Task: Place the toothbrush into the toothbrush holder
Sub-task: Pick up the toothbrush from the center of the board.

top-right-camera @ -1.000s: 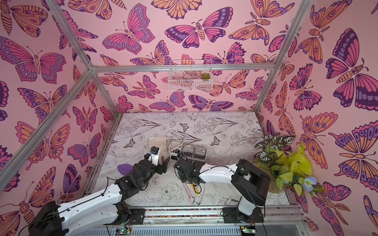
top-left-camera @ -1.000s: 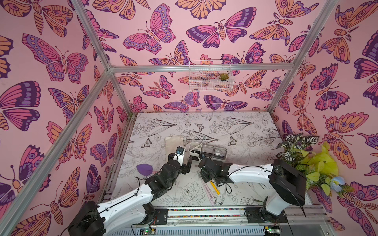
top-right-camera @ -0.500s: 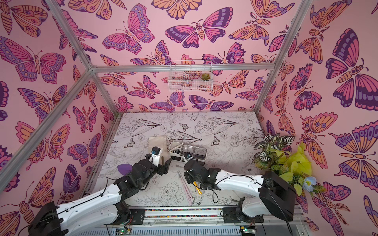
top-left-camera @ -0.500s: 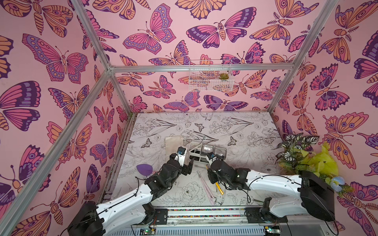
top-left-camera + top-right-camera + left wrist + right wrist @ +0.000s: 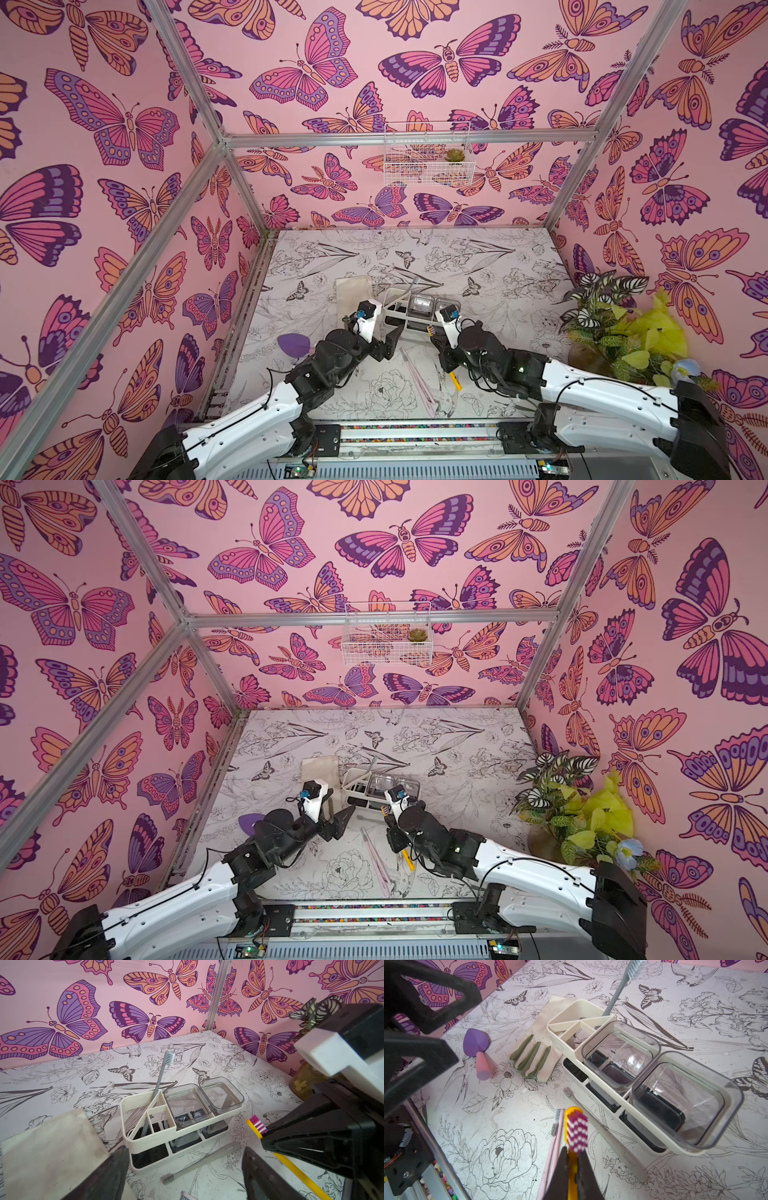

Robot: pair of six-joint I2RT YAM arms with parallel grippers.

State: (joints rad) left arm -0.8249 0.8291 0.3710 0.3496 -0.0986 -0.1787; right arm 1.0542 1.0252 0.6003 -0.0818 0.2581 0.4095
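Observation:
The white toothbrush holder (image 5: 399,306) (image 5: 355,780) (image 5: 145,1142) (image 5: 560,1022) stands mid-table with two clear cups. A grey toothbrush (image 5: 160,1080) (image 5: 616,995) leans upright in its slotted compartment. My right gripper (image 5: 574,1151) (image 5: 435,341) (image 5: 388,814) is shut on the yellow toothbrush (image 5: 576,1128) (image 5: 299,1174) (image 5: 456,381), whose purple-and-white bristles point at the holder's near side. My left gripper (image 5: 185,1148) (image 5: 390,334) (image 5: 341,817) is open just in front of the holder's slotted end, holding nothing.
Another grey toothbrush (image 5: 199,1164) (image 5: 571,1097) lies flat along the holder's front. Two pink toothbrushes (image 5: 553,1147) (image 5: 417,382) lie near the front edge. A beige pad with green ridges (image 5: 533,1059), a purple-headed tool (image 5: 477,1047), a potted plant (image 5: 611,328) and a wire wall basket (image 5: 426,160) surround them.
The right arm's elbow has swung out to the right while its gripper stayed by the holder's front with the yellow toothbrush. The left arm has hardly moved.

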